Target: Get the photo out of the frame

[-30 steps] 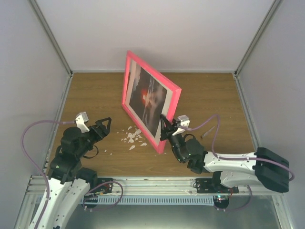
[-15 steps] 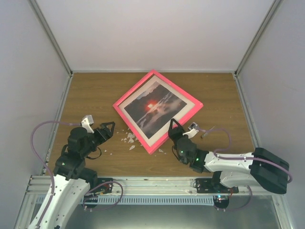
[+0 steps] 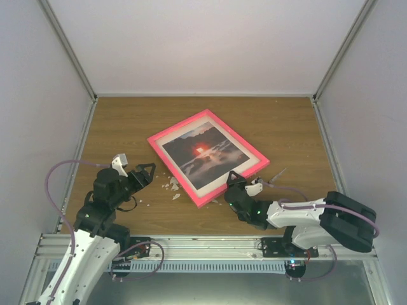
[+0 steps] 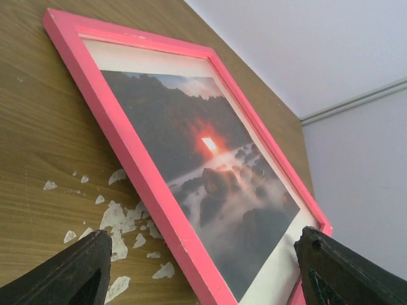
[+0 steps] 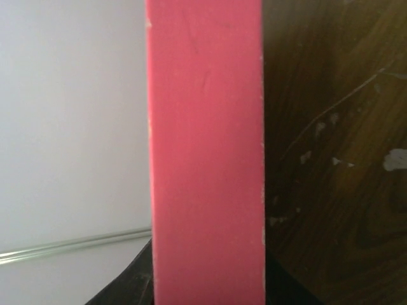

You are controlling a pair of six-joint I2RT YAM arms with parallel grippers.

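So the frame (image 3: 174, 172) is face up but still tilted, on its way down to the table (image 3: 121, 127), photo (image 3: 205, 155) inside. My right gripper (image 3: 236, 181) is clamped on its near rail, left gripper (image 3: 145, 173) gaping alongside. The print looks thin, glossy and crease-prone, so I'd pinch an edge from the back.

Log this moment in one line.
frame: face-up | photo: inside frame | right jaws: shut on frame edge | left jaws: open, off frame
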